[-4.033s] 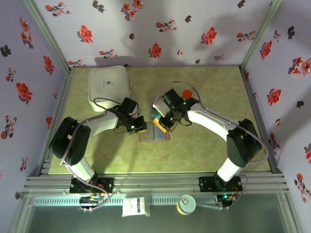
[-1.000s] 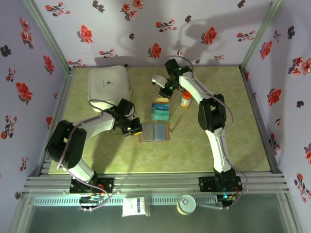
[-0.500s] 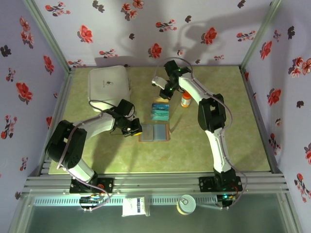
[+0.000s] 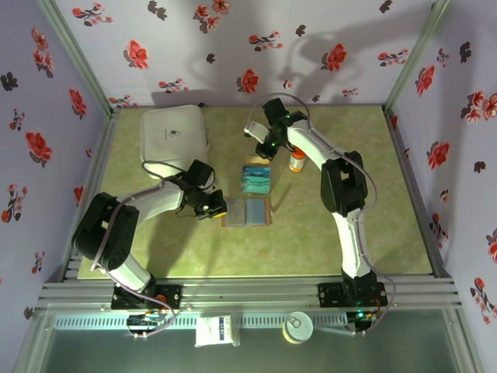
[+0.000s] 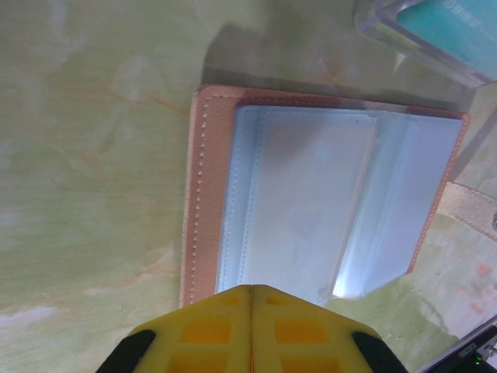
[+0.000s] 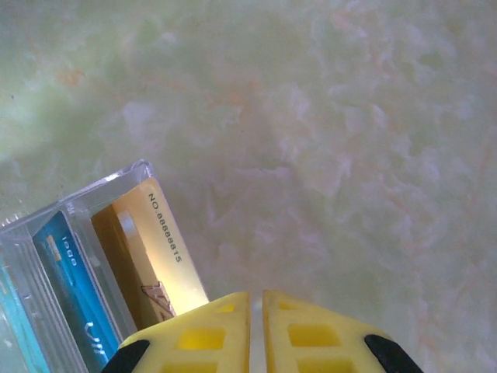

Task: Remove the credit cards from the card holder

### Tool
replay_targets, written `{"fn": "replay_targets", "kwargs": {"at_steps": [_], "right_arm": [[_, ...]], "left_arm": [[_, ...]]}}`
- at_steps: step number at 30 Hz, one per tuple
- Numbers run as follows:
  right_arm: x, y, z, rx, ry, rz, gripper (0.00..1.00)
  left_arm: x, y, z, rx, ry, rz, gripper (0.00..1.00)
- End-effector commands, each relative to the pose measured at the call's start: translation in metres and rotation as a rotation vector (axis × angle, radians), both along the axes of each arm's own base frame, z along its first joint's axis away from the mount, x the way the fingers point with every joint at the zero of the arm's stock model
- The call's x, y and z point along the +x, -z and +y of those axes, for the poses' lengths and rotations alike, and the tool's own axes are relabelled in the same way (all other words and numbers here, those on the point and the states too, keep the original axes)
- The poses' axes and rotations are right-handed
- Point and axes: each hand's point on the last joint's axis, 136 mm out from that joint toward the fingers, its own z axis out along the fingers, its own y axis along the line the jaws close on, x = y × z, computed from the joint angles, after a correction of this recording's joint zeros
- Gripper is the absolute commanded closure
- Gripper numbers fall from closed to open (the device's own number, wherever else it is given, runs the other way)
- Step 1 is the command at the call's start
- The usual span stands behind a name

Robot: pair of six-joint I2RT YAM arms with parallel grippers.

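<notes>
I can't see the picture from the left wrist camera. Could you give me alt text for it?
An open brown card holder with a blue-grey inside lies flat on a green marbled table. The shut yellow gripper sits at its edge at the bottom of the picture, and a corner of a clear case with a teal card inside shows top right.
</notes>
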Motion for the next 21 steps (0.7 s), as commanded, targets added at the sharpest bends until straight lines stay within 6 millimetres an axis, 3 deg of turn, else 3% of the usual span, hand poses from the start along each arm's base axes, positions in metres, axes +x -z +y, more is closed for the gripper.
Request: {"fn": "replay_targets", "kwargs": {"at_steps": [1,6,13,21], "right_arm": [[0.007,-0.041,0.001,0.064,0.131,-0.096,0.86],[-0.011,-0.054,0.007,0.140,0.260,-0.080,0.85],[-0.053,-0.066,0.023,0.292,0.482,0.003,0.84],[-0.110,-0.048,0.037,0.391,0.673,0.179,0.86]], "left_arm": [[0.002,0.001,0.008,0.012,-0.003,-0.028,0.93],[0.002,0.001,0.009,0.010,-0.003,-0.036,0.94],[0.003,0.001,0.009,0.004,0.000,-0.055,0.95],[0.005,0.008,0.009,0.006,0.006,-0.053,0.97]]}}
